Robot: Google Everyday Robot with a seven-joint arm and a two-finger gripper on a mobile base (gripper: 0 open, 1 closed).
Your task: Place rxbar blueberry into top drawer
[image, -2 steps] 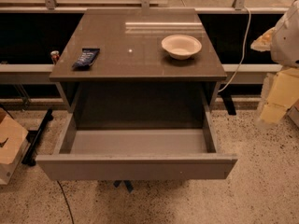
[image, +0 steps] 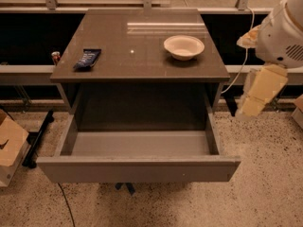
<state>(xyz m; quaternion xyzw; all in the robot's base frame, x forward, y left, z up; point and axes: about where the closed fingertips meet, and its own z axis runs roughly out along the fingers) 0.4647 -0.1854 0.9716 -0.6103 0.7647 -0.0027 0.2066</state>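
Note:
The rxbar blueberry, a small dark blue bar, lies flat near the left front corner of the cabinet top. The top drawer is pulled wide open below it, and its grey inside holds nothing. My gripper hangs on the pale arm at the right, beside the cabinet's right side, well above the drawer opening. It is far from the bar and holds nothing that I can see.
A cream bowl sits at the right of the cabinet top. A small red-and-white can stands behind the left edge. A cardboard box and a black bar lie on the floor at left. A cable hangs at right.
My gripper and arm have shifted a little to the left, closer to the cabinet's right side. The bar, bowl and drawer have not moved.

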